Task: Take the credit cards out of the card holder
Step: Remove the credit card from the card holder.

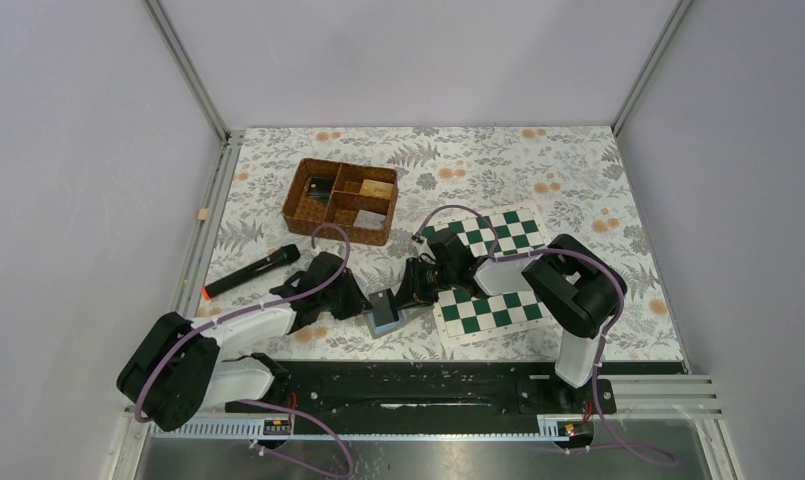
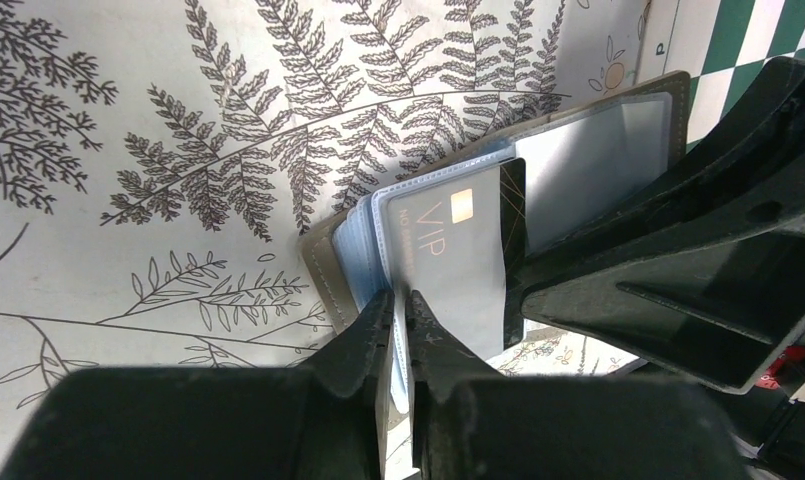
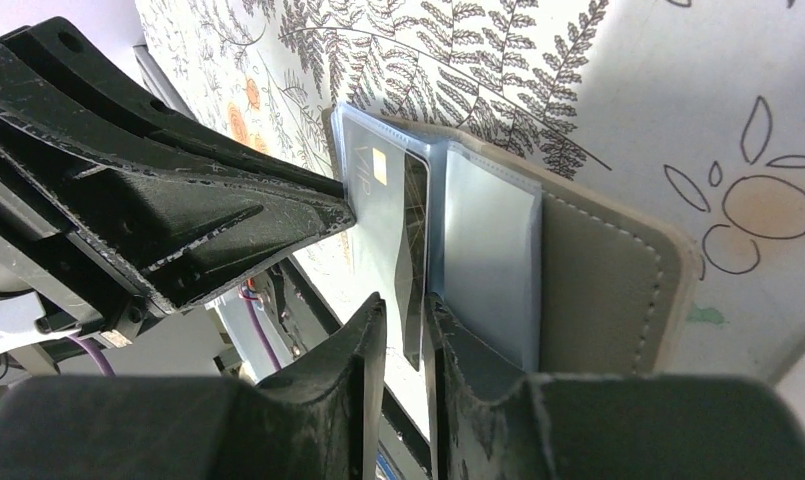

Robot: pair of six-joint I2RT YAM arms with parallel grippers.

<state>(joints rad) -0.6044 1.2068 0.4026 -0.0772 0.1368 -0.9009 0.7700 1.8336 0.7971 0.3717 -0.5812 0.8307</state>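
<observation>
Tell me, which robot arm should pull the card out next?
Probably the right: its end effector already straddles the dark card's edge. The left end effector is clamped on the card holder's plastic sleeves, steadying it.

Overhead view of a table w/ floral-print cloth (image 1: 538, 160). Two black-and-white robot arms reach in from the near edge & meet near the centre. Between them lies a small card holder (image 1: 385, 311), grey w/ light blue showing. Left gripper (image 1: 360, 305) sits at its left side, right gripper (image 1: 406, 292) at its right; jaw detail too small to read. Green-and-white chessboard (image 1: 488, 272) lies right of centre, partly under the right arm. Brown wicker basket (image 1: 340, 200) w/ compartments sits further back. Black microphone w/ orange tip (image 1: 250, 271) lies at left.
</observation>
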